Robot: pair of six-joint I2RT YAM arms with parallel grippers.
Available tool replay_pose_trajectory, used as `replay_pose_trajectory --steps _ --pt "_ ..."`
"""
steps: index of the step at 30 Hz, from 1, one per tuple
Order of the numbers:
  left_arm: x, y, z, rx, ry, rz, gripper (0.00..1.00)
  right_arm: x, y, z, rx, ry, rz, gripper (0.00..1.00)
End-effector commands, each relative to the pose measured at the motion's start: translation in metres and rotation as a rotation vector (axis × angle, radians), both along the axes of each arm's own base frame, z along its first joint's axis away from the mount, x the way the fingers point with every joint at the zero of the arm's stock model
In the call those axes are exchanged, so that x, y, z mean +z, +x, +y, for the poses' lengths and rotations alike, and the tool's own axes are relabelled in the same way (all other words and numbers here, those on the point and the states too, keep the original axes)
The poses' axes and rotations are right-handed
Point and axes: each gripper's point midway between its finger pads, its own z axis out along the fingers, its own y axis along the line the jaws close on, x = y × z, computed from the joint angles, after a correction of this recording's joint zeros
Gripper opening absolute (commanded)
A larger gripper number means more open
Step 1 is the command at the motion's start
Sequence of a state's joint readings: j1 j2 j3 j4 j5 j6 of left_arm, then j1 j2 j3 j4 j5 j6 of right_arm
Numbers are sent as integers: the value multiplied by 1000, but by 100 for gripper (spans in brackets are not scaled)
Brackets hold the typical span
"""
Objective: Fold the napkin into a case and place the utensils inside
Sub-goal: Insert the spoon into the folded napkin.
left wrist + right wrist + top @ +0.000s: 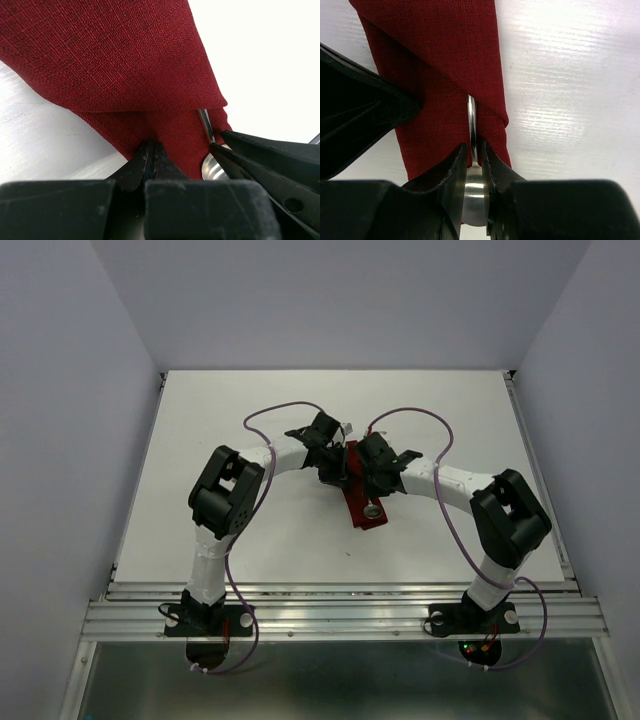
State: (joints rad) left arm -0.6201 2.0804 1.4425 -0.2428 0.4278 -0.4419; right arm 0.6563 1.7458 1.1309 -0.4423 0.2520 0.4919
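The dark red napkin lies mid-table as a narrow long case, with a diagonal flap across it. A silver spoon runs handle-first under that flap, its bowl outside at the near end. My right gripper straddles the spoon's neck, jaws a little apart with slim gaps beside the handle. From the case's left side, my left gripper is shut on the napkin's edge beside the flap, and the spoon bowl shows just to its right. Both grippers meet over the case.
The white table is bounded by grey walls on three sides. A metal rail runs along the near edge by the arm bases. Purple cables loop above both arms.
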Motion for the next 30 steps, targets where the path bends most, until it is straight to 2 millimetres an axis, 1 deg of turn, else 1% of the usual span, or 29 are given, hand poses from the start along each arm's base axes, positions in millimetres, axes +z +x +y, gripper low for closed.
replay_pose_trajectory --steps 1,6,9,11,14,17,21,23,30 --pt "9 5 -7 -29 -19 -21 0 17 12 6 1 4 -56 24" --pt "10 4 -7 -28 -19 -19 0 8 14 6 5 -16 -42 23" --pt "11 4 -7 -29 -18 -23 0 5 14 6 2 -19 -39 17" --pt "10 4 -6 -30 -17 -22 0 8 15 6 -2 -16 -47 13" --pt "10 4 -7 -31 -18 -22 0 11 17 7 6 -17 -54 13" --pt "11 4 -7 -33 -20 -23 0 8 17 7 12 -25 -46 13" --pt "10 3 -6 -33 -18 -20 0 10 18 4 5 -37 -55 5" --pt "10 3 -6 -35 -17 -22 0 14 20 3 9 -46 -71 1" --pt "6 2 -5 -38 -12 -14 0 23 24 -1 50 -79 -103 1"
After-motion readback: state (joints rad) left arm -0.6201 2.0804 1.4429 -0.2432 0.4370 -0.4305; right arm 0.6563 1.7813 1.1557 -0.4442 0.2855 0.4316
